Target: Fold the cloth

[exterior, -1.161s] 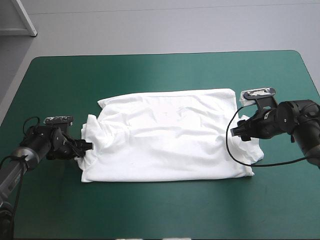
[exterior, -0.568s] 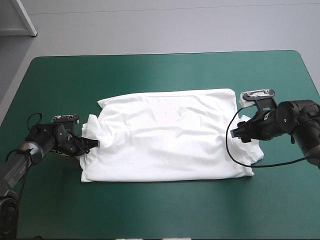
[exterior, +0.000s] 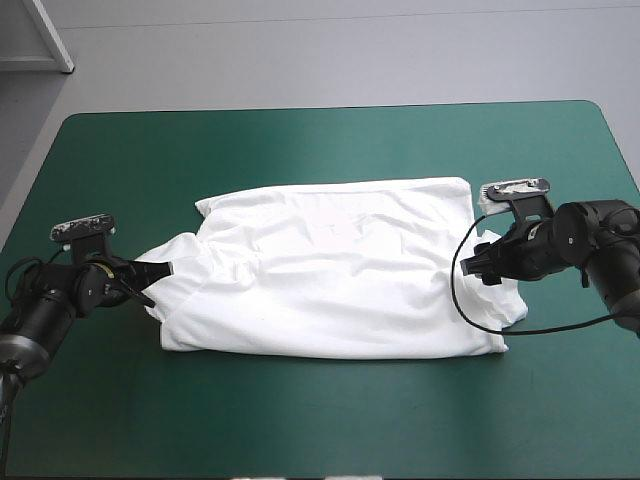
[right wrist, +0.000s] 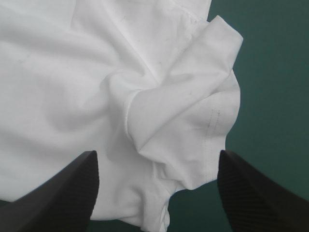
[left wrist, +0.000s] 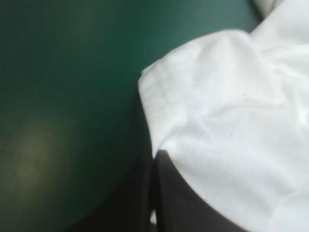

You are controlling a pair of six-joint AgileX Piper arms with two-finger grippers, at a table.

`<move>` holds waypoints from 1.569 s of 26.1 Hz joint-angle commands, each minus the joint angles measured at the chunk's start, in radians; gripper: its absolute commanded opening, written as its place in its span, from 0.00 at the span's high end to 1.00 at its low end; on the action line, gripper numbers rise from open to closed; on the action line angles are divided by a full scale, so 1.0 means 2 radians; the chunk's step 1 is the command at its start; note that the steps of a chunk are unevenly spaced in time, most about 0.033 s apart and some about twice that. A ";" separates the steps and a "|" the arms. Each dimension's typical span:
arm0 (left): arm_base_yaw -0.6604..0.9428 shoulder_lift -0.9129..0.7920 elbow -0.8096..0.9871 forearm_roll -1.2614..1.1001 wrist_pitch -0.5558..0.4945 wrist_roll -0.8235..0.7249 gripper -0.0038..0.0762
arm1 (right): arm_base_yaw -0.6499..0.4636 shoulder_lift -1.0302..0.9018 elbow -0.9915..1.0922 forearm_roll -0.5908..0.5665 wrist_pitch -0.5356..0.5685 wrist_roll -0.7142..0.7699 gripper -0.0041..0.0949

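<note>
White short-sleeved T-shirt [exterior: 330,280] lies spread mid-table on the teal-green cover [exterior: 300,150], seemingly with every fold left to make; left gripper [exterior: 160,270] pinches one sleeve's hem [left wrist: 164,101], right gripper [right wrist: 157,157] hangs spread over the other bunched sleeve [right wrist: 193,121].

Robotics lab or test room. The left arm [exterior: 45,305] and the right arm [exterior: 605,245], both black robot arms, reach in over a desk [exterior: 320,440] with a teal-green cover, where a white T-shirt [exterior: 330,280] lies. Beyond the desk are a plain grey floor [exterior: 350,60] and a white furniture corner [exterior: 55,42].
</note>
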 commanded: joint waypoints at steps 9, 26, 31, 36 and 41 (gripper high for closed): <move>-0.139 0.035 -0.011 -0.375 -0.057 0.368 0.96 | -0.001 -0.016 -0.016 0.015 -0.029 -0.008 0.31; -0.245 0.155 -0.020 -0.368 -0.096 0.368 0.60 | -0.001 -0.016 -0.016 0.005 -0.018 -0.008 0.31; -0.245 0.129 -0.056 -0.341 -0.037 0.356 0.22 | -0.001 -0.016 -0.015 -0.052 -0.013 0.025 0.31; -0.245 0.107 -0.111 -0.231 0.018 0.255 0.23 | -0.008 -0.012 0.010 -0.086 -0.038 0.052 0.31; -0.245 0.085 -0.173 -0.112 0.075 0.168 0.23 | -0.048 0.021 0.018 -0.045 -0.066 0.037 0.31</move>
